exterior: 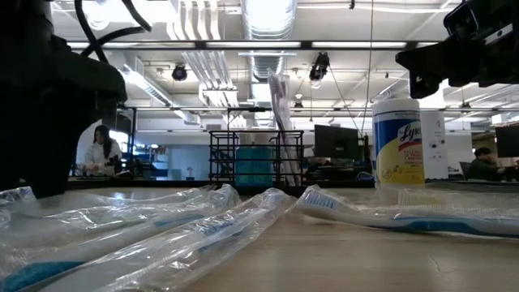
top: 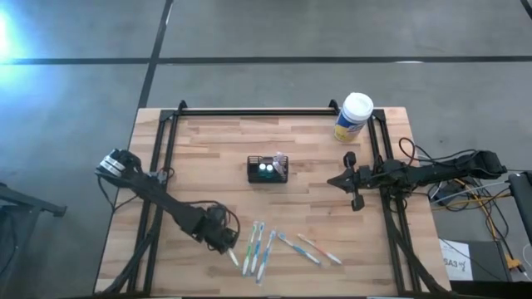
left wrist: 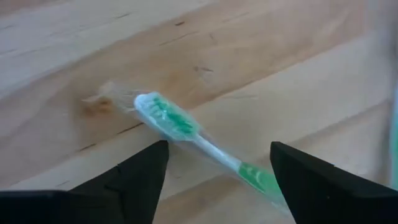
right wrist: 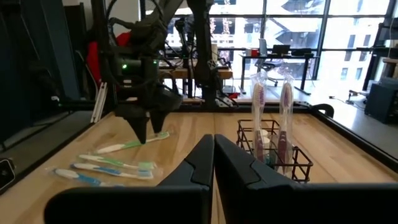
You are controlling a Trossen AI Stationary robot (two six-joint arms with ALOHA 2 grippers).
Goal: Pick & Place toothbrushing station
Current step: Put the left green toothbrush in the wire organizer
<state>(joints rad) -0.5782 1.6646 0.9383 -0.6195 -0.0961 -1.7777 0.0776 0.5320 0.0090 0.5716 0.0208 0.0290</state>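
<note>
Wood table (top: 208, 158), wrapped toothbrushes (top: 283, 246) nr left end effector (top: 232, 252), caddy (top: 268, 169) mid, canister (top: 353, 116) behind

Caddy (top: 268, 169) mid-table, toothbrushes (top: 283, 247) along the near edge (canister (top: 353, 115) far-right).

High cam looked straight down on the whole table (top: 274, 133). Low cam sat at table height, very near the wrapped toothbrushes (exterior: 162, 235), facing the room. Left wrist cam looked close down past the left end effector (left wrist: 217, 165); the right wrist cam looked level past the right end effector (right wrist: 213, 155). High, low and right wrist views shared the caddy (right wrist: 273, 152).
</note>
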